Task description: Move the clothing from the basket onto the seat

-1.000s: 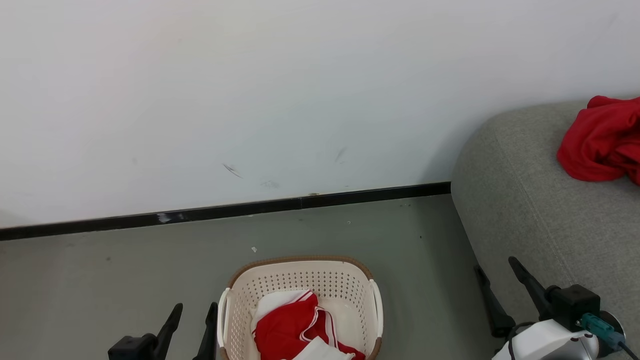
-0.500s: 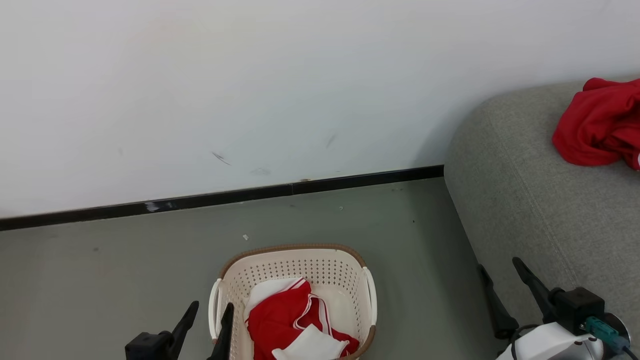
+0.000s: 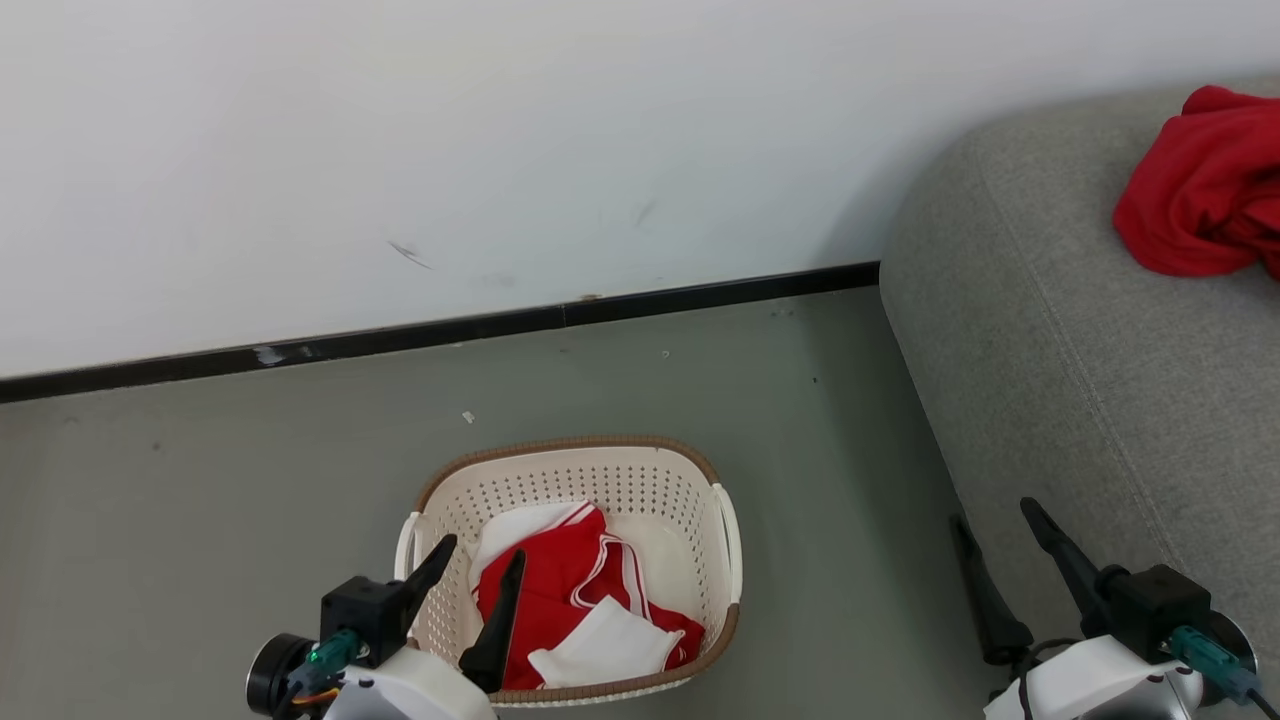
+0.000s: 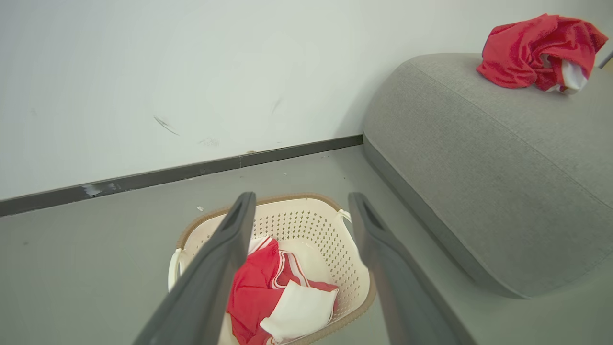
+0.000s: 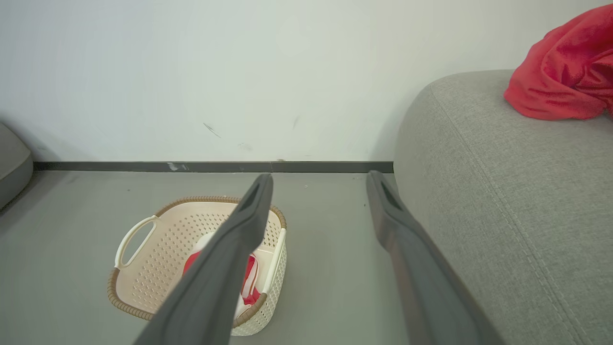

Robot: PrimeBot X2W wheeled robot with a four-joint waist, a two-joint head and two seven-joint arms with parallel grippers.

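Jaws wide on the left gripper, nothing between them. In the head view its dark fingers cross the near left wall of the laundry basket. From the left wrist camera the basket sits below and ahead, so we judge the gripper is above it and touching nothing.

Right gripper is also spread wide and empty. It hangs beside the foot of the grey sofa, well apart from the basket.

Red and white garments lie bunched in the basket bottom, with a white panel folded on top at the near side. One red garment is already crumpled on the sofa top, near its rounded end. The basket stands on the grey floor, between the wall and the sofa.

Risks as we read them:
- A fingertip could catch a perforation or the left handle, since the approach runs close to that wall. The light basket would then drag or tip.
- A shallow pinch might take only the white panel and leave the rest behind.
- Trailing cloth may hook the brown rim during the lift.
- A release too near the sofa's rounded edge could let the fabric slide to the floor.
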